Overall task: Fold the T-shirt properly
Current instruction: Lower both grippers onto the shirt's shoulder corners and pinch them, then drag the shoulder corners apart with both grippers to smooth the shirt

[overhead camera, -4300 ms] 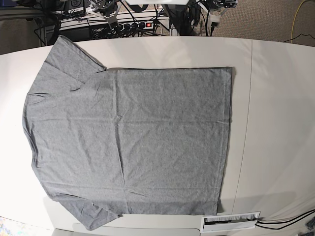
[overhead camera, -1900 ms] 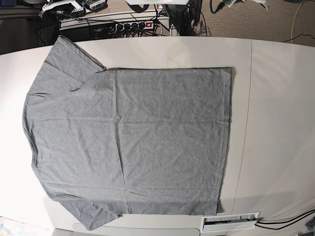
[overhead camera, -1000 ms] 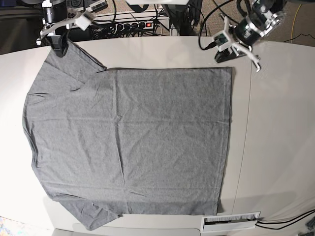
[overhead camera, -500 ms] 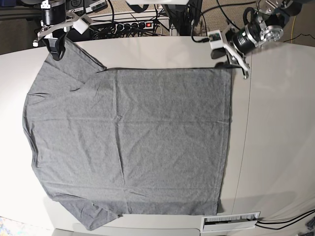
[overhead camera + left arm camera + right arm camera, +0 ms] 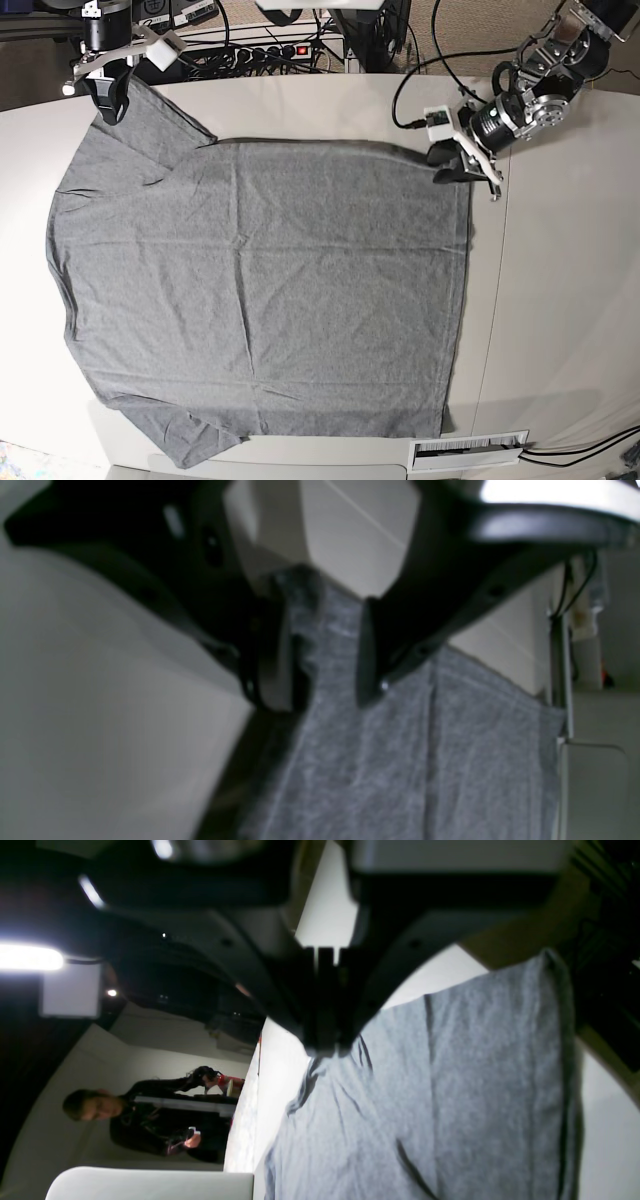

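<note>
Your T-shirt [image 5: 260, 290] lay flat across the white table [image 5: 570, 300], filling the frame's centre. At upper right, your left gripper [image 5: 462, 168] straddled the hem corner, jaws apart; at upper left, your right gripper [image 5: 108, 100] was clamped on the sleeve.
</note>
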You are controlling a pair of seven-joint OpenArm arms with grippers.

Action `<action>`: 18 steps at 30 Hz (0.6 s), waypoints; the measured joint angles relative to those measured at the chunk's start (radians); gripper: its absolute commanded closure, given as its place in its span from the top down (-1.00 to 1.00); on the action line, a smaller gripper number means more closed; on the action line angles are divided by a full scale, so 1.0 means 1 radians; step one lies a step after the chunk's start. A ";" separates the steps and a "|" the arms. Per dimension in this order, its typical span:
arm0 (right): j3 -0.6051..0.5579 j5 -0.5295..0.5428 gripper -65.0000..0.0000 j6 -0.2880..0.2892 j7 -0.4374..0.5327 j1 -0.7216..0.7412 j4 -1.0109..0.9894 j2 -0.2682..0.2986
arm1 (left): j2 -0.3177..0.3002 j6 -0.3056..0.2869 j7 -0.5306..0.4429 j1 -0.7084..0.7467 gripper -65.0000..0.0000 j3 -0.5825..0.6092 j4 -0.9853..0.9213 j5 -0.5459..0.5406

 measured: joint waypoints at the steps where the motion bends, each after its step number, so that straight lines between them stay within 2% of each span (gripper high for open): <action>1: 0.000 -0.002 -1.00 0.000 0.000 0.000 0.000 0.000 | 0.000 0.000 0.000 -0.005 -0.55 0.001 -0.008 -0.005; 6: 0.000 -0.085 -1.00 0.000 -0.027 0.000 0.000 0.000 | -0.030 0.001 0.043 -0.005 -1.00 0.002 -0.015 0.004; 10: 0.000 -0.196 -1.00 -0.001 -0.089 0.000 0.000 0.000 | -0.053 0.005 0.085 -0.005 -1.00 0.000 -0.015 0.016; 12: 0.000 -0.210 -1.00 -0.001 -0.119 0.006 0.000 0.000 | -0.053 0.006 0.096 -0.005 -1.00 0.000 -0.014 0.017; 14: 0.000 -0.153 -1.00 -0.008 -0.093 0.009 0.000 0.000 | -0.063 0.010 0.117 0.006 -1.00 0.000 -0.001 0.021; 16: 0.000 -0.042 -1.00 0.002 -0.047 0.009 0.000 -0.001 | -0.087 0.014 0.148 0.039 -1.00 -0.001 0.027 0.027; 18: 0.000 0.039 -1.00 0.060 0.003 0.009 0.000 0.000 | -0.107 0.022 0.194 0.074 -1.00 -0.001 0.059 0.041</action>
